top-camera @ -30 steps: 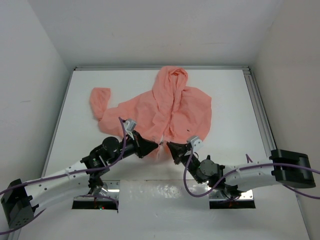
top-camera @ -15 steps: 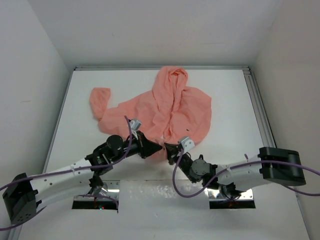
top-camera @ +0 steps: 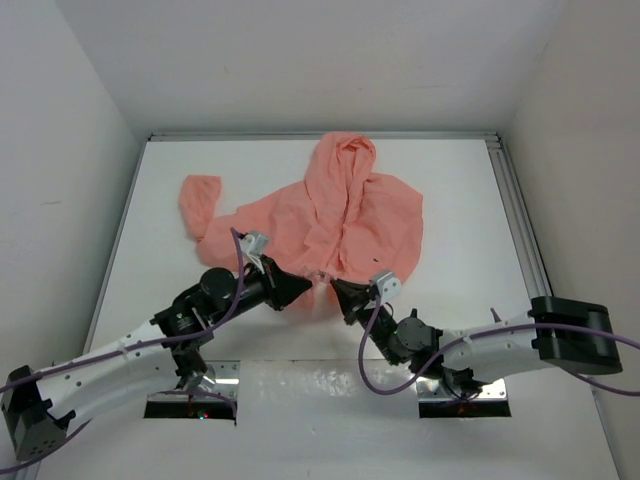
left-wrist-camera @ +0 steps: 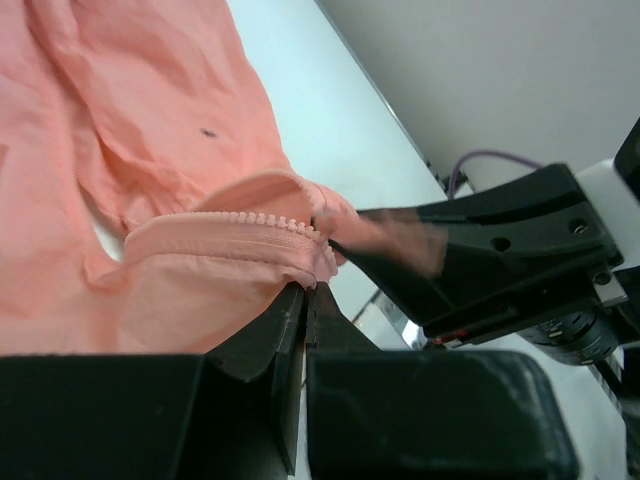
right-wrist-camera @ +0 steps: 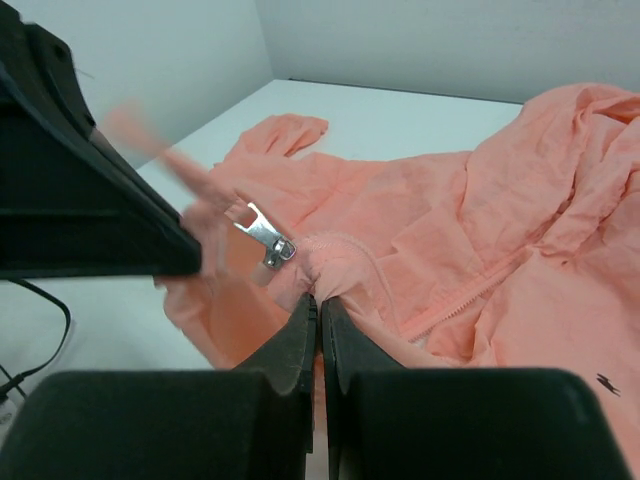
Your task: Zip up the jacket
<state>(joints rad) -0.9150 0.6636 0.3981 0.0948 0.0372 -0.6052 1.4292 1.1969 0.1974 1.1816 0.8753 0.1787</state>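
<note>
The salmon-pink hooded jacket (top-camera: 340, 215) lies open on the white table, hood toward the back, one sleeve (top-camera: 198, 203) out to the left. My left gripper (top-camera: 312, 288) is shut on the jacket's bottom hem by the zipper teeth (left-wrist-camera: 255, 219). My right gripper (top-camera: 334, 288) is shut on the facing bottom corner of the jacket (right-wrist-camera: 335, 270), next to the silver zipper pull (right-wrist-camera: 262, 232). The two grippers nearly touch, tips facing each other at the jacket's near edge. A tiny dark mark (right-wrist-camera: 606, 381) shows on the right front panel.
The white table (top-camera: 460, 200) has a metal rail (top-camera: 520, 220) along its right side and white walls around it. Two metal base plates (top-camera: 465, 405) sit at the near edge.
Both grippers have barely moved, only lifting a little, with the hem corners held. The hem has lifted and bunched between them.
</note>
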